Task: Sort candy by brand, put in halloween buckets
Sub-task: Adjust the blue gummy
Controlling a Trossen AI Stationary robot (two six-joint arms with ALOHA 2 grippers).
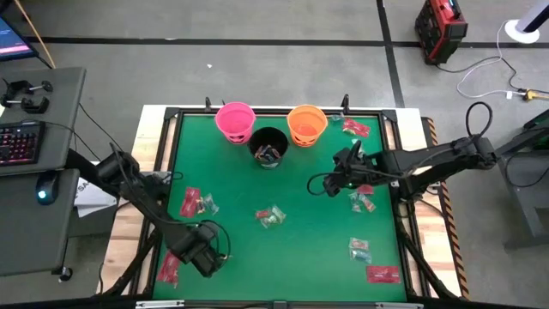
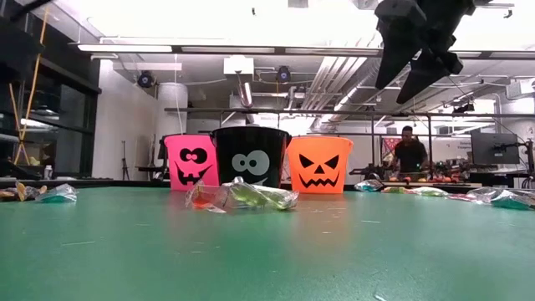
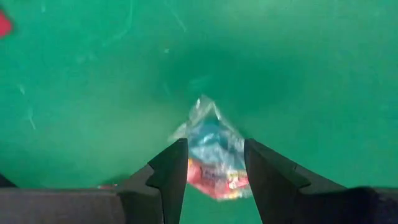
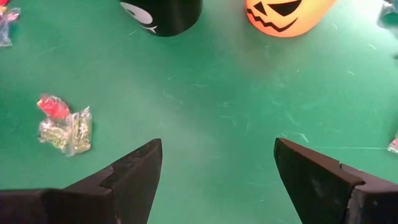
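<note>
Three halloween buckets stand at the table's far middle: pink (image 1: pixel 234 120), black (image 1: pixel 268 146) with candy inside, and orange (image 1: pixel 306 124). Candy lies scattered on the green table (image 1: pixel 292 257): a clump at the left (image 1: pixel 194 203), one in the middle (image 1: pixel 270 216), and a red packet (image 1: pixel 167 268) at the near left. My left gripper (image 1: pixel 204 251), near the front left, points down and is part open over a clear crinkly candy packet (image 3: pixel 210 132). My right gripper (image 1: pixel 328 183) hangs open above the table, right of centre, with nothing between its fingers (image 4: pixel 134 168). My left gripper has the clear packet with blue and red contents lined up between its two fingers, which sit on its two sides (image 3: pixel 198 167). The fingers come from above, pointing down. The packet lies on the table below the fingertips.
More candy (image 1: pixel 361 202) lies at the right: beside my right arm, near the front right (image 1: pixel 358 249), a red packet (image 1: pixel 383 275) at the near right corner, and one by the orange bucket (image 1: pixel 354 127). Bare green surface lies between the middle clump and the buckets.
</note>
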